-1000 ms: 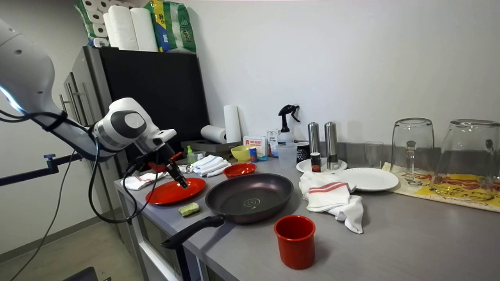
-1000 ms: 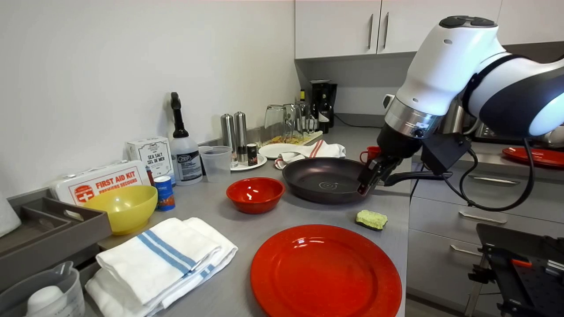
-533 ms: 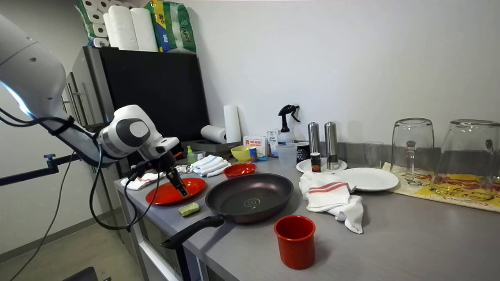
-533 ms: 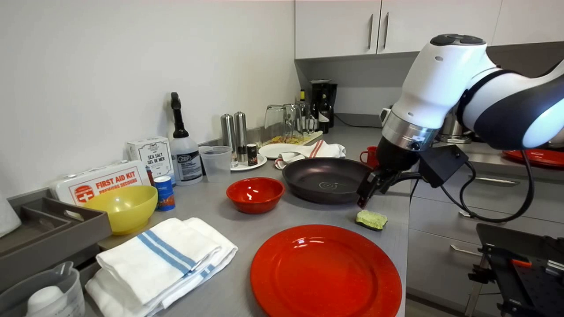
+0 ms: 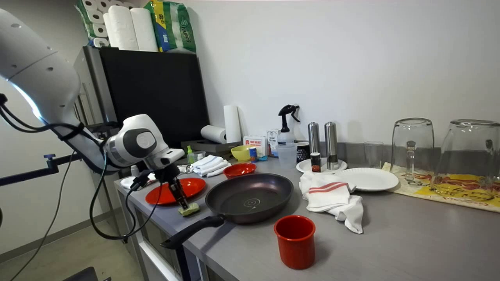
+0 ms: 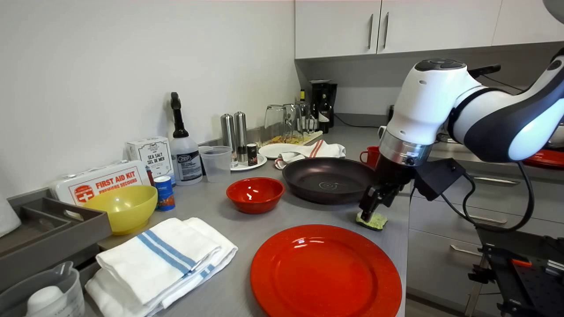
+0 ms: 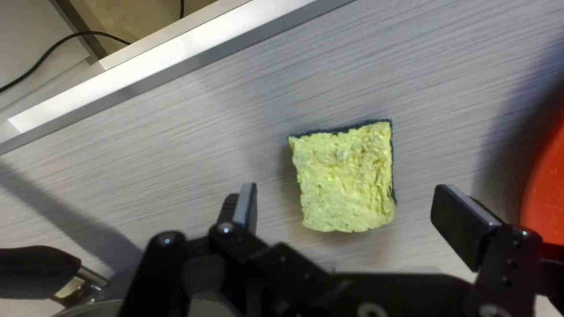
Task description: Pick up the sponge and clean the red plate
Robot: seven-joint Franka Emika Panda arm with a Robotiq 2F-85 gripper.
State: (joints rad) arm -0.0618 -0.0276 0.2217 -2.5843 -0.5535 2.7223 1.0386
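The yellow-green sponge with a dark underside [image 7: 343, 176] lies flat on the counter in the wrist view. It also shows in both exterior views [image 5: 191, 211] [image 6: 378, 222]. My gripper [image 7: 346, 191] is open, with one finger on each side of the sponge's near part and a gap on both sides. In an exterior view the gripper [image 6: 375, 211] points down at the sponge, very close above it. The red plate [image 6: 326, 273] lies flat and bare beside the sponge. Its edge shows at the right of the wrist view [image 7: 548, 193].
A black frying pan [image 6: 324, 178] stands close beyond the sponge, its handle [image 7: 35, 270] toward the counter's front edge [image 7: 176, 66]. A red bowl [image 6: 255, 198], a red cup [image 5: 295, 244] and folded towels [image 6: 163, 259] also stand or lie on the counter.
My gripper has come down from above the counter to the sponge, its tips now at the sponge. The sponge, plate and pan have not moved.
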